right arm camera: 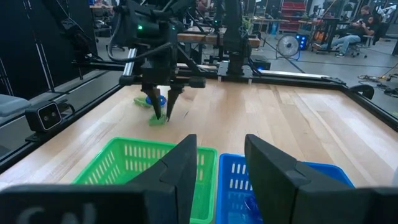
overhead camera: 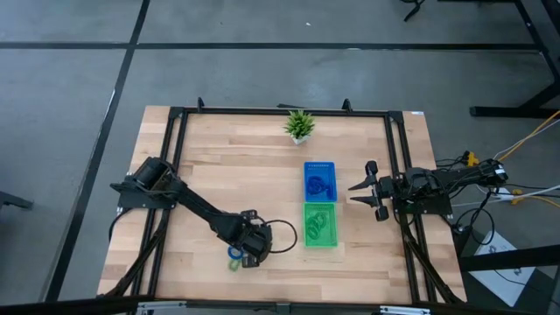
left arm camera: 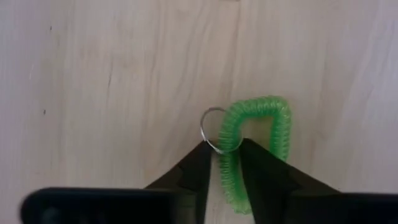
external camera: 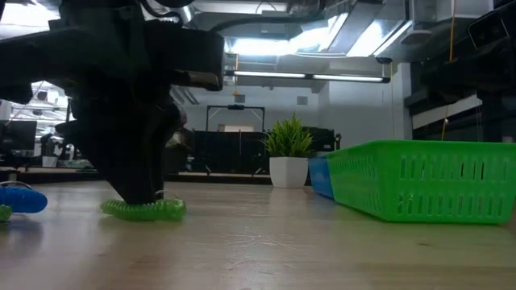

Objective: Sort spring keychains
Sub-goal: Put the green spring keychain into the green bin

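wooden table [overhead camera: 219,149]: green spring keychain [left arm camera: 255,146] lies flat nr front edge, one side of coil straddled by left gripper [left arm camera: 221,163], jaws part-closed, grip not yet firm. coil could be squeezed out sideways or snagged by metal ring [left arm camera: 211,129]. right gripper [overhead camera: 363,196] is parked wide open beside trays.

The wooden tabletop [overhead camera: 236,166] carries a blue tray [overhead camera: 319,179] touching a green tray [overhead camera: 321,226], a potted plant [overhead camera: 299,125], and loose green [left arm camera: 258,146] and blue [external camera: 20,199] keychains.
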Controlling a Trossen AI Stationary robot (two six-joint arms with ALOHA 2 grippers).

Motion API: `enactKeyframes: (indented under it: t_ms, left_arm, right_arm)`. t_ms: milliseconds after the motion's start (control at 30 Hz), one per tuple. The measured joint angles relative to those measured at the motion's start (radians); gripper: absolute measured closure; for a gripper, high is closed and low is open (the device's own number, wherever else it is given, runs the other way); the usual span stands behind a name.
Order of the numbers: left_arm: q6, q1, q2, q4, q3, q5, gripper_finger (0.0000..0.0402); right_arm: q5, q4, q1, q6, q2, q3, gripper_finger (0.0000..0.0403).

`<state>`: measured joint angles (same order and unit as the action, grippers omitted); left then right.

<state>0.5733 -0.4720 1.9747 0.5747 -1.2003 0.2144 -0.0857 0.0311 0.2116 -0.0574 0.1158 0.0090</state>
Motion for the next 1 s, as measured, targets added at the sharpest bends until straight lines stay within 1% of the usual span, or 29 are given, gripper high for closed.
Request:
enactKeyframes:
  t_ms: [133,233,367,567,700,833,1000]
  left_arm:
    - [-0.051,0.003,-0.010,-0.019,0.006,0.022,0.0363]
    - [-0.075,0.008,-0.032,-0.021,0.009,0.054,0.0389]
    - [-0.082,0.023,-0.068,0.005,0.016,0.070,0.0389]
    - [-0.109,0.036,-0.151,-0.016,0.014,0.072,0.0394]
    - [-0.144,0.048,-0.216,-0.037,0.013,0.111,0.0394]
    - [-0.210,0.062,-0.272,-0.115,0.013,0.135,0.0395]
    - [-0.306,0.086,-0.318,-0.260,0.010,0.136,0.0395]
  right_arm:
    - [0.000,0.000,0.000,0.000,0.000,0.000,0.0267]
    - [0.000,0.000,0.000,0.000,0.000,0.000,0.0267]
    - [0.000,0.000,0.000,0.000,0.000,0.000,0.0267]
    - [0.000,0.000,0.000,0.000,0.000,0.000,0.0267]
    - [0.000,0.000,0.000,0.000,0.000,0.000,0.0267]
    - [0.000,0.000,0.000,0.000,0.000,0.000,0.0267]
    - [0.000,0.000,0.000,0.000,0.000,0.000,0.0267]
